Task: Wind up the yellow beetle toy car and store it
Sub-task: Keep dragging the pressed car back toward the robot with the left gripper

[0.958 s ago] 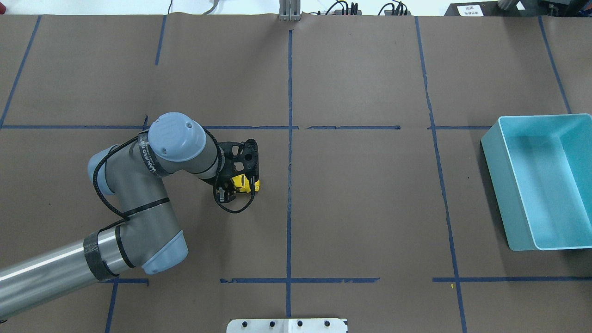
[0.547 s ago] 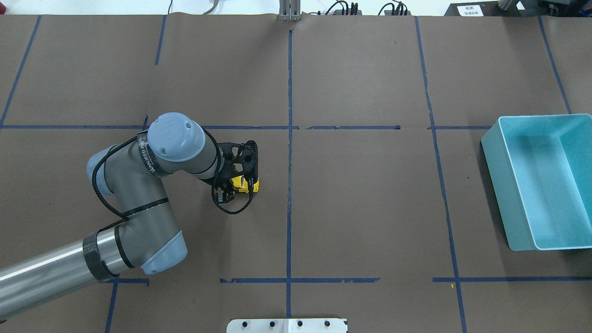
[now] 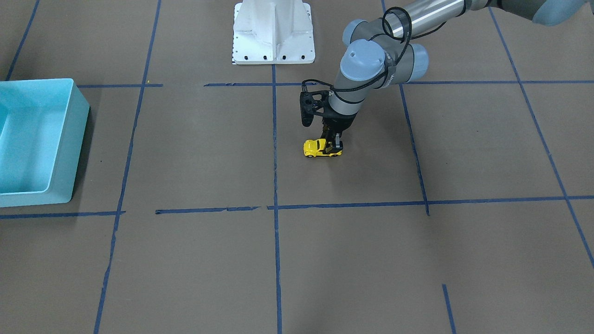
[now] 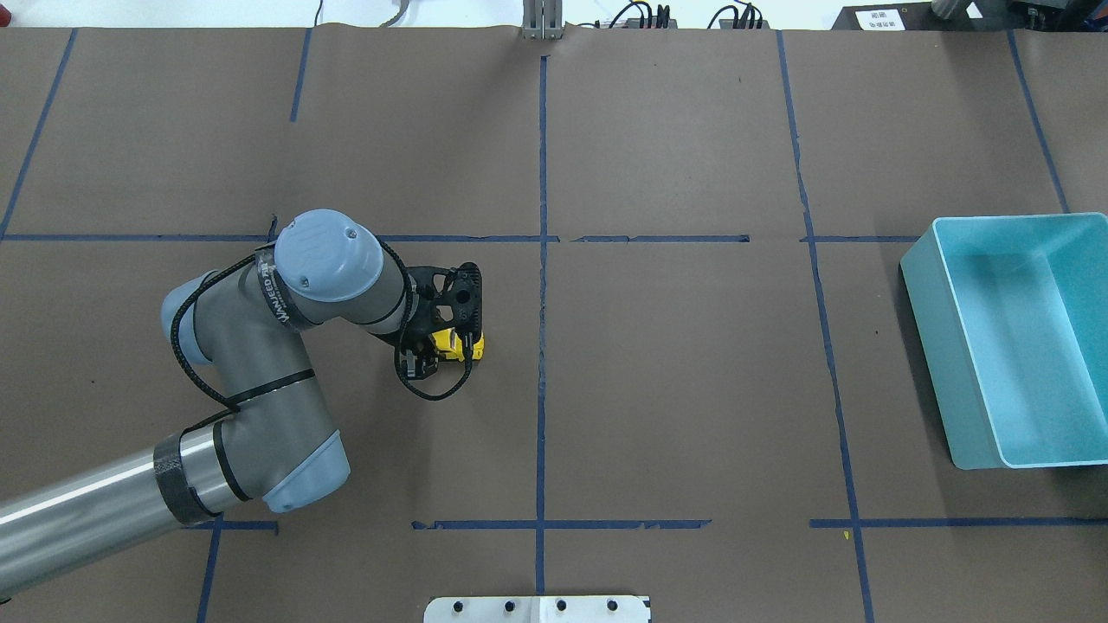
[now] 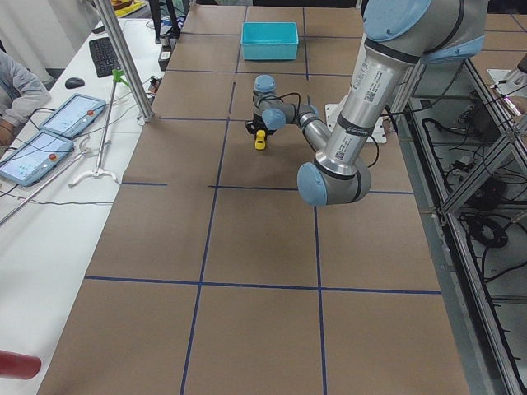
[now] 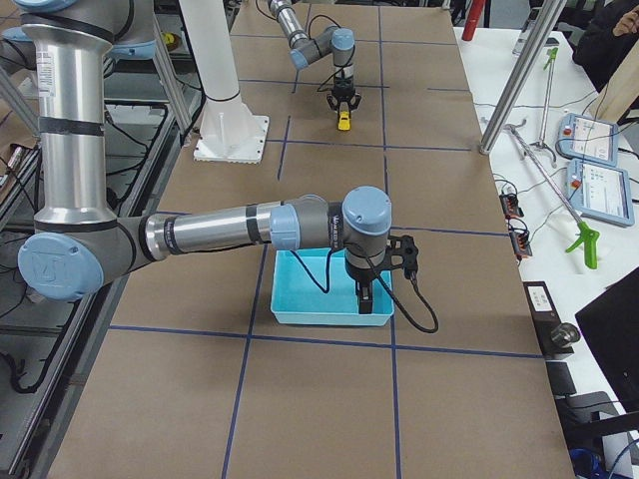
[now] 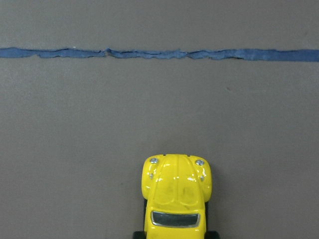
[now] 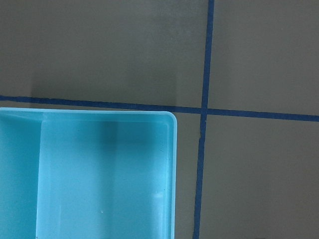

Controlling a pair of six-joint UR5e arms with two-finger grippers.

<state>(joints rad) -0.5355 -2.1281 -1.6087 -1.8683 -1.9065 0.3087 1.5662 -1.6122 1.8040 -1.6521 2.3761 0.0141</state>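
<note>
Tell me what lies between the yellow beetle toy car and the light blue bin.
Only bare brown table cover, crossed by two blue tape lines, separates the yellow beetle toy car from the light blue bin; the overhead view shows it.

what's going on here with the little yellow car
The left gripper is down on the rear of the yellow beetle toy car, apparently clamping it, with the car's wheels on the table. The light blue bin sits empty far off to the robot's right, and the right gripper hangs over one end of it.
</note>
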